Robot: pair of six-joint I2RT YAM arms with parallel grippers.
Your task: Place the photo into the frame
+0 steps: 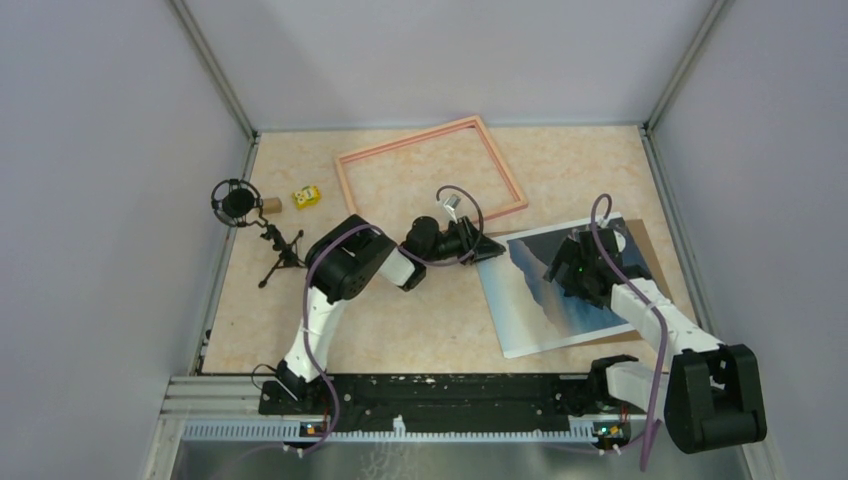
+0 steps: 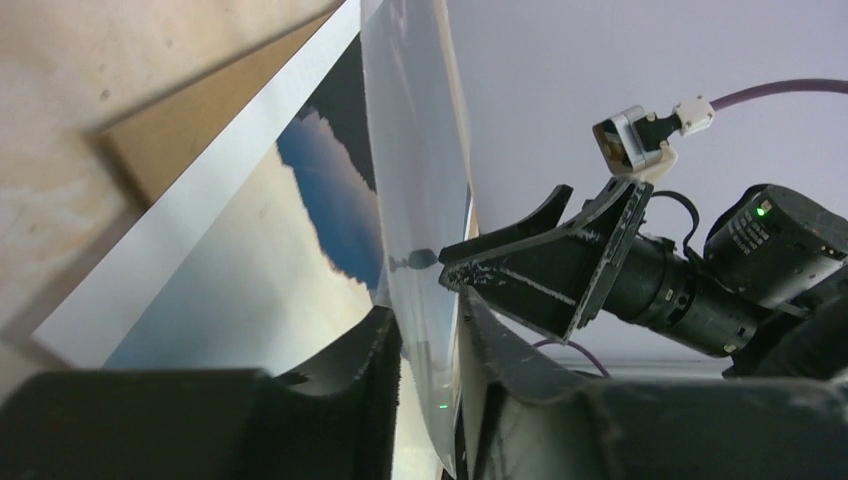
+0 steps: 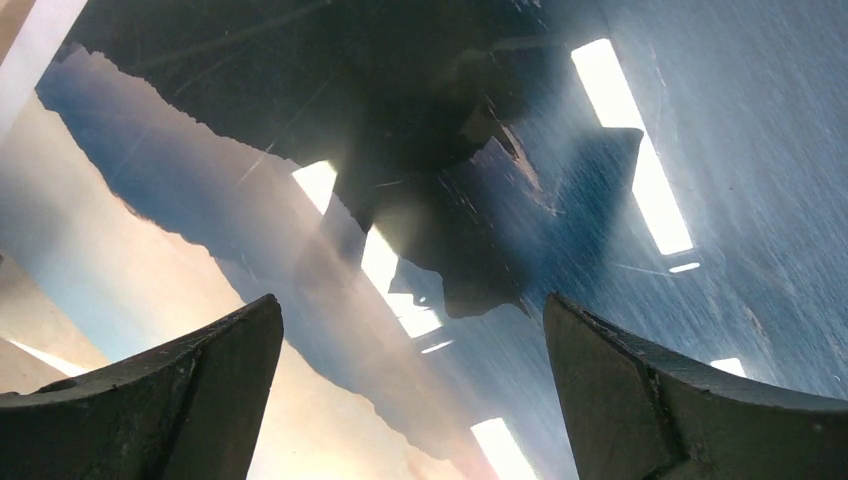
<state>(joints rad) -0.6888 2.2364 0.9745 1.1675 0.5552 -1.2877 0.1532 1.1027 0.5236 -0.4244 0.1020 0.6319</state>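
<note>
From above, the photo (image 1: 535,315) lies by the worktop's (image 1: 420,320) right edge, and the frame (image 1: 410,138) by the far edge. Only the left wrist view shows the print's raised edge between the left claw's (image 2: 428,345) close-set fingers; whether they pinch it, I cannot tell. The right claw (image 3: 410,305) gapes wide over the print.

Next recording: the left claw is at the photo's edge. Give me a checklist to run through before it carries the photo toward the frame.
1. Photo edge between the left claw's fingers: ok, the raised edge stands between them.
2. Left claw clamped firmly on the photo: cannot tell.
3. Right claw released: ok, jaws wide open over the print; whether it touches the print, cannot tell.
4. Photo off the backing board: not ok, most of it lies on the board.
5. Frame ready: ok, lying flat, apart from the photo.
</note>
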